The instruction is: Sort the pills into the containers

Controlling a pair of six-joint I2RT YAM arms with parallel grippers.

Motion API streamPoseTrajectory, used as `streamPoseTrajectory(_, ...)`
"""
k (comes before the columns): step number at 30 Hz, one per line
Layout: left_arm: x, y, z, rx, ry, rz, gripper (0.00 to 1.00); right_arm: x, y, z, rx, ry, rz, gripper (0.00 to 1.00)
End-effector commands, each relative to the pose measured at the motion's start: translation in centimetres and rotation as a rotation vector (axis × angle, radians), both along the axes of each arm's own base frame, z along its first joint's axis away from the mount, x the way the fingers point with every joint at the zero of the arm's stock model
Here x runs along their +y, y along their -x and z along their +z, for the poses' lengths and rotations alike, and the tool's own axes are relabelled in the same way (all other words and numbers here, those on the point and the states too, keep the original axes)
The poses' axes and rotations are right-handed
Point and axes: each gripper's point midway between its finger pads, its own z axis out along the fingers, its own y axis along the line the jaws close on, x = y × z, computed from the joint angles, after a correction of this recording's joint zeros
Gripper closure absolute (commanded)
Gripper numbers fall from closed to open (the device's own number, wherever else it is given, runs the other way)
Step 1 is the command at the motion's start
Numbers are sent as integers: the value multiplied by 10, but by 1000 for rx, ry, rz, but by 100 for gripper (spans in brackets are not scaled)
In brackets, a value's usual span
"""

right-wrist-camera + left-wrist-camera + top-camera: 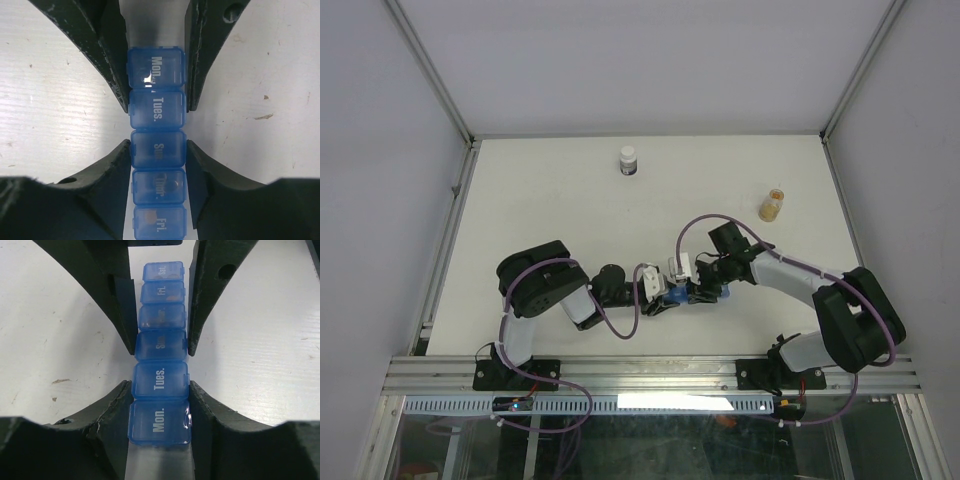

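The blue pill-organiser strip (676, 297) lies on the white table between both grippers, all lids shut. In the left wrist view the strip (161, 345) runs from Mon. at the bottom to Sat. at the top. My left gripper (160, 390) is shut on its Mon./Tues. end. My right gripper (158, 147) is shut on the strip (156, 115) at its middle cell. A small pale round pill (149, 217) shows through the Fri. lid, and a darker round shape shows in the Thur. cell. No loose pills show on the table.
A white capped bottle (628, 160) stands at the back centre. A small amber jar (772, 204) stands at the back right. The two arms meet at the table's front centre. Metal frame rails run along the table's edges.
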Motion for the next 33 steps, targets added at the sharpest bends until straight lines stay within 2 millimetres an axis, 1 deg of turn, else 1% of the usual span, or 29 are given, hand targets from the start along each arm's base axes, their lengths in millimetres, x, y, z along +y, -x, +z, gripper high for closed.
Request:
streamPoseTrajectory(1, -7, 2, 6, -39, 13, -35, 64, 11, -1, 20, 54, -75, -1, 64)
streamPoseTrajectory(7, -7, 4, 4, -34, 6, -45, 64, 10, -2, 24, 90, -93, -21, 63)
streamPoseTrajectory(9, -7, 4, 4, -33, 4, -48, 64, 10, -5, 27, 91, -99, -39, 59)
streamPoseTrajectory(12, -8, 5, 3, -28, 0, -53, 64, 8, -13, 32, 74, -108, -82, 48)
streamPoseTrajectory(14, -8, 5, 3, -26, -1, -56, 64, 6, -18, 34, 59, -112, -105, 43)
streamPoseTrajectory(18, -9, 6, 2, -24, -3, -61, 65, 3, -25, 37, 41, -118, -142, 37)
streamPoseTrajectory(24, -10, 6, 3, -19, -3, -69, 64, 2, -33, 43, 23, -127, -190, 37)
streamPoseTrajectory(29, -10, 7, 2, -17, -5, -70, 64, -1, -45, 52, -8, -144, -247, 39)
streamPoseTrajectory(33, -9, 7, 2, -16, -8, -71, 64, -4, -50, 56, -17, -155, -277, 40)
